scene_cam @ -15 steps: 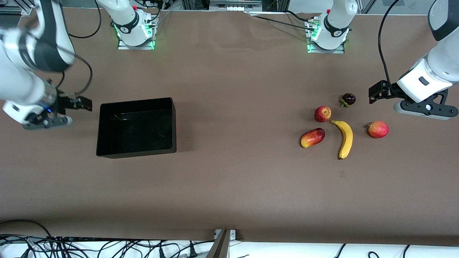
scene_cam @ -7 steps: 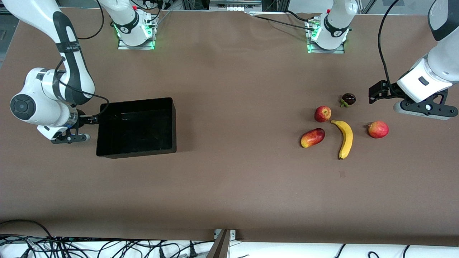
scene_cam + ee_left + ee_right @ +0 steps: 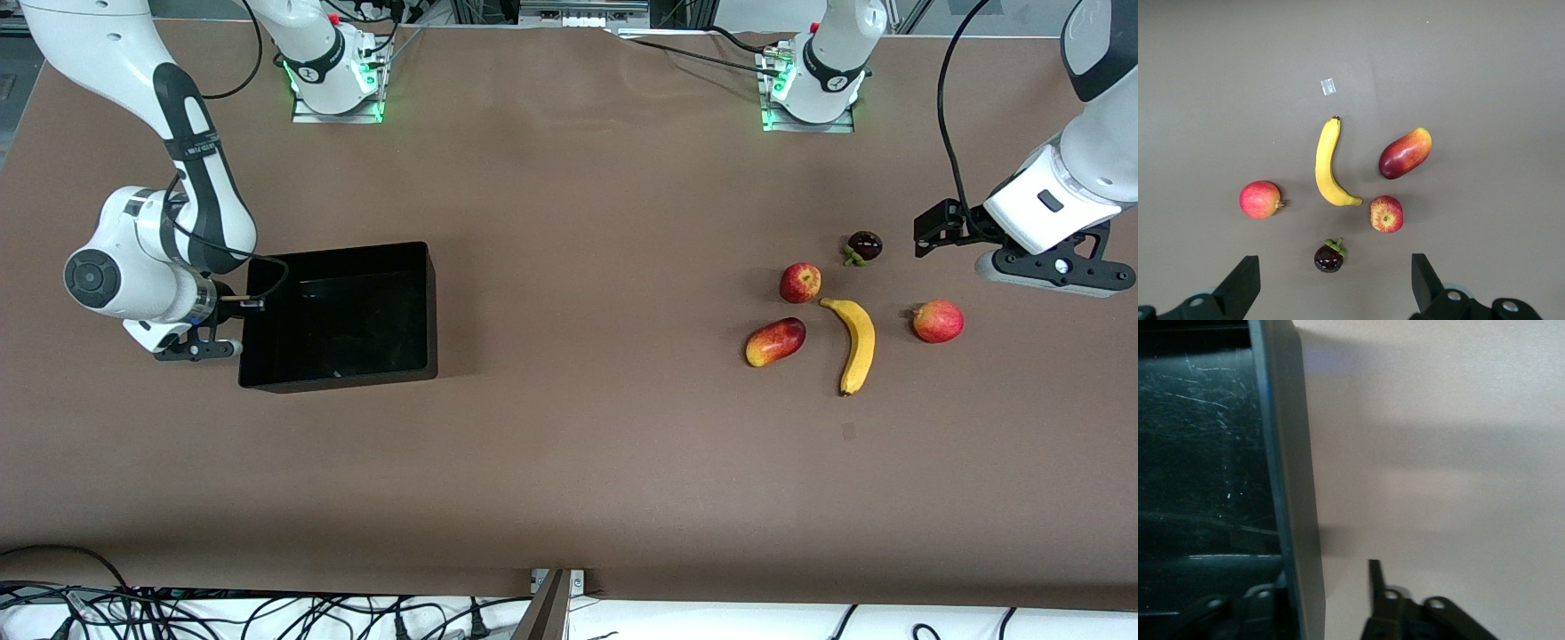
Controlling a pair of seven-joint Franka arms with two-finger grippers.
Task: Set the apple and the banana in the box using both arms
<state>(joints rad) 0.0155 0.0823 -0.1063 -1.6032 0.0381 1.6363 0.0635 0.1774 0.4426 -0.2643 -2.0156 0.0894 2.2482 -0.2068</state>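
The apple (image 3: 800, 283) lies toward the left arm's end of the table, and it also shows in the left wrist view (image 3: 1386, 214). The banana (image 3: 857, 342) lies beside it, nearer the front camera (image 3: 1328, 163). The black box (image 3: 342, 380) stands toward the right arm's end. My left gripper (image 3: 1049, 267) hovers open and empty over the table by the fruits (image 3: 1333, 290). My right gripper (image 3: 229, 342) is closing at the box's end wall (image 3: 1288, 467). It (image 3: 1321, 600) straddles the wall, one finger inside the box and one finger (image 3: 1375, 583) outside.
A red-yellow mango-like fruit (image 3: 775, 341) lies beside the banana. A plain red-orange round fruit (image 3: 938, 321) and a dark mangosteen (image 3: 864, 245) lie near the left gripper. A small tape mark (image 3: 847, 432) is on the brown table.
My right arm has swung in toward the box and brought its gripper down over the box's end wall. The left arm and the fruits have not moved.
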